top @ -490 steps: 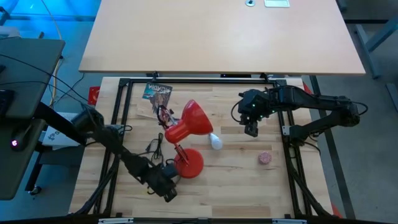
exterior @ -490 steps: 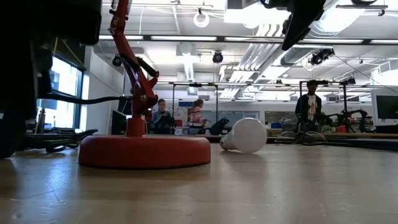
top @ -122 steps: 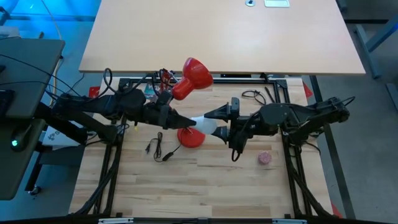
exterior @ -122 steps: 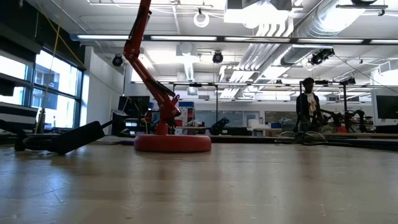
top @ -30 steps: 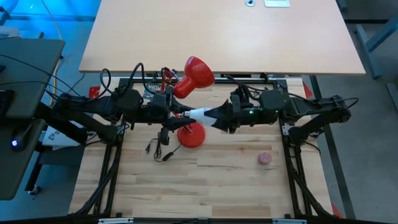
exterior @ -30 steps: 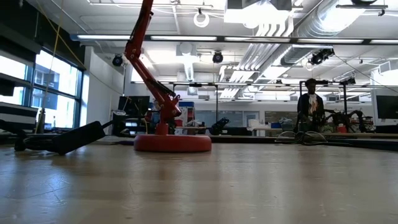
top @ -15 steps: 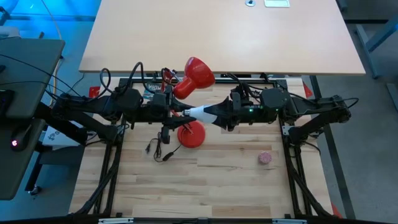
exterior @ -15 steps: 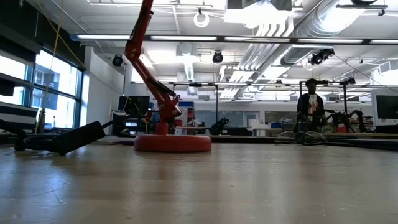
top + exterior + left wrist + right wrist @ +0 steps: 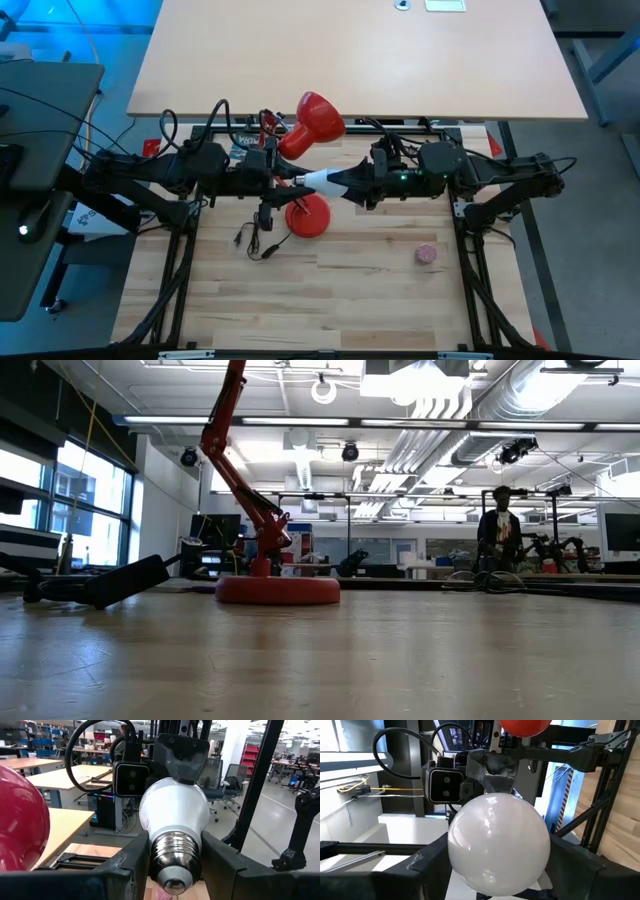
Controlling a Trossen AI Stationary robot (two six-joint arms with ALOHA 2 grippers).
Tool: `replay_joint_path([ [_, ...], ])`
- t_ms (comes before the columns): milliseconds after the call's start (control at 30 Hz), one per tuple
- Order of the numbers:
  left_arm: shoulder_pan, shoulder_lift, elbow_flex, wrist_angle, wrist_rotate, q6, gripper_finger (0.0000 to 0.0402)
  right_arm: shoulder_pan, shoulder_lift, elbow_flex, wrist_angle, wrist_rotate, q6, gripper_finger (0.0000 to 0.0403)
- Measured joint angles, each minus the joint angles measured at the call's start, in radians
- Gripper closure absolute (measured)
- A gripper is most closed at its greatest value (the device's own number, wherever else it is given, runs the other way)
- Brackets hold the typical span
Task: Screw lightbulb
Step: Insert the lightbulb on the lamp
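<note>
The lightbulb (image 9: 322, 181), white with a silver screw base, hangs level in the air above the red lamp's round base (image 9: 306, 216). My left gripper (image 9: 298, 180) reaches in from the table's left and is opening around the bulb's screw end. My right gripper (image 9: 342, 184) reaches in from the right and is shut on the white globe. The lamp stands on its base (image 9: 277, 590). Its jointed arm (image 9: 226, 450) rises, and its shade (image 9: 318, 118) hangs over the table's far edge. My left gripper has the bulb's silver screw base (image 9: 175, 851) between its two fingers (image 9: 125, 865), level, from the table's left. The base's tip points back into the gripper. The bulb is lifted clear and lies level. My right gripper holds the bulb's white globe (image 9: 499, 845) between its two fingers (image 9: 427, 862), level, from the table's right. One finger (image 9: 182, 752) lies on top of the globe, the other beneath it.
A small pink ball (image 9: 427, 254) lies on the table toward the near right. A black cord (image 9: 255, 238) lies left of the lamp's base. Behind the left gripper, at the far edge, sits a printed card (image 9: 245, 148). People stand in the room beyond (image 9: 498, 525).
In the high view my right gripper's fingers have drawn in about the bulb's globe. Both arms, the bulb and the lamp have stayed where they were.
</note>
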Motion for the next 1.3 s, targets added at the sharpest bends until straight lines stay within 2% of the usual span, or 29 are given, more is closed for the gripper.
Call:
replay_joint_path([
  [200, -0.022, -0.018, 0.0, -0.029, 0.018, -0.042, 0.0221, 0.0, -0.004, 0.0, 0.002, -0.014, -0.066, 0.0145],
  [300, -0.034, -0.047, 0.0, -0.115, 0.018, -0.089, 0.0206, 0.0, -0.014, 0.0, 0.006, -0.026, -0.115, 0.0146],
  [433, -0.047, -0.094, 0.0, -0.256, -0.01, -0.182, 0.0199, -0.008, -0.041, 0.0, -0.015, -0.031, -0.194, 0.0146],
  [633, -0.106, -0.124, 0.0, -0.379, -0.02, -0.293, 0.0204, -0.032, -0.099, 0.0, -0.021, -0.03, -0.323, 0.0146],
  [733, -0.173, -0.114, 0.0, -0.455, -0.02, -0.389, 0.0219, -0.039, -0.133, 0.0, -0.021, -0.006, -0.392, 0.015],
  [833, -0.26, -0.091, -0.002, -0.522, -0.047, -0.504, 0.0252, -0.039, -0.167, 0.0, -0.018, 0.026, -0.476, 0.0158],
  [933, -0.339, -0.046, -0.038, -0.591, -0.165, -0.615, 0.0316, -0.041, -0.198, 0.0, -0.021, 0.07, -0.559, 0.0166],
  [1000, -0.367, -0.007, -0.088, -0.585, -0.244, -0.693, 0.0372, -0.047, -0.217, 0.0, -0.02, 0.091, -0.613, 0.0167],
  [1033, -0.372, 0.013, -0.118, -0.578, -0.271, -0.74, 0.0386, -0.05, -0.226, 0.0, -0.022, 0.098, -0.634, 0.0167],
  [1200, -0.35, 0.12, -0.265, -0.494, -0.371, -1.044, 0.0398, -0.074, -0.254, 0.0, -0.023, 0.121, -0.712, 0.0167],
  [1300, -0.318, 0.191, -0.346, -0.358, -0.416, -1.235, 0.04, -0.09, -0.261, 0.0, -0.029, 0.107, -0.724, 0.0167],
])
